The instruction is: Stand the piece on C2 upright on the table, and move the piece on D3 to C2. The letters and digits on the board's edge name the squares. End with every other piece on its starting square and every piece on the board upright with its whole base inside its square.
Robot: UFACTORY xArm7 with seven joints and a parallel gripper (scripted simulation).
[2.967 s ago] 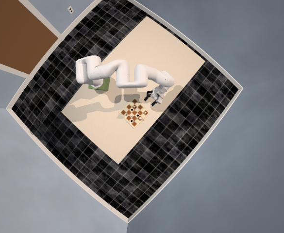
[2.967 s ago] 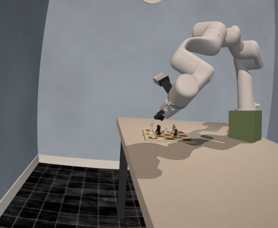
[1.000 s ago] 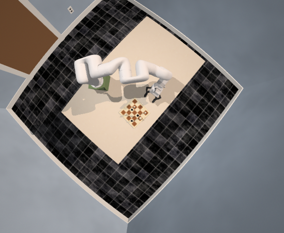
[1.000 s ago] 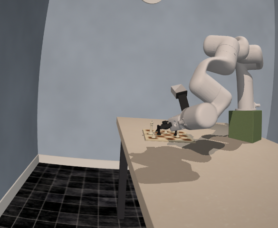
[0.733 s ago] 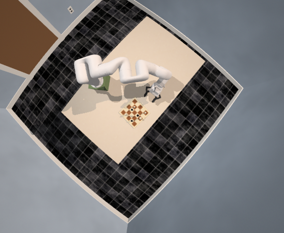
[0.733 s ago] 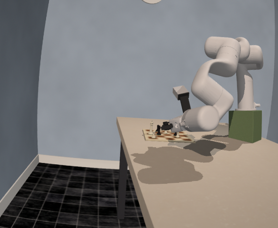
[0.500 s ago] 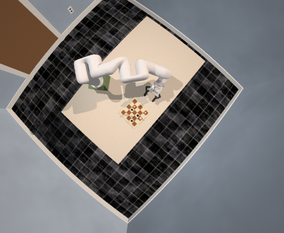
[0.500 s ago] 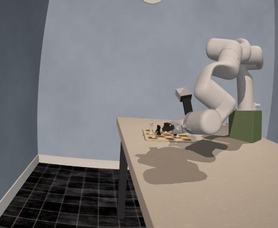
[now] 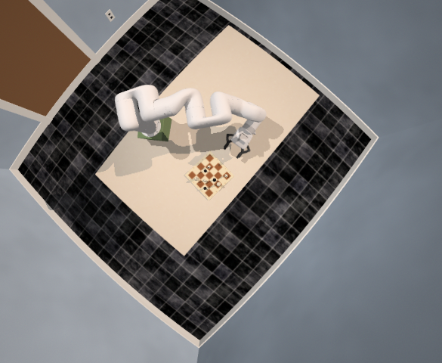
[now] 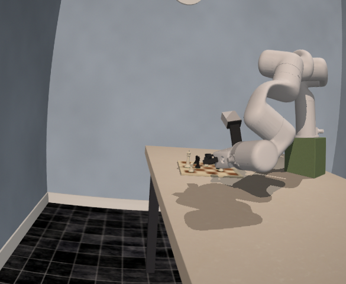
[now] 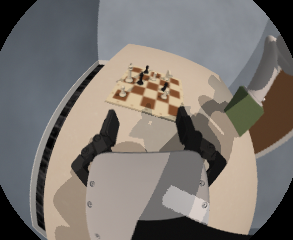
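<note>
A small chessboard (image 9: 209, 157) (image 10: 228, 173) (image 11: 138, 96) lies on the beige table (image 9: 233, 70) (image 10: 258, 244). Several white and black pieces stand on it, among them a tall white piece (image 10: 188, 157) (image 11: 130, 70) and a black piece (image 10: 196, 161). The edge letters and digits are too small to read, so I cannot tell which pieces are on C2 and D3. My gripper (image 9: 233, 150) (image 10: 210, 158) (image 11: 146, 115) is open and empty. It hangs low over the table beside the board's edge nearest the arm, with its fingers pointing toward the board.
The arm's green base block (image 9: 160, 134) (image 10: 304, 155) (image 11: 242, 110) stands on the table to the right of the board. The table's edge (image 10: 154, 171) runs close to the far side of the board, with black tiled floor (image 10: 75, 238) below.
</note>
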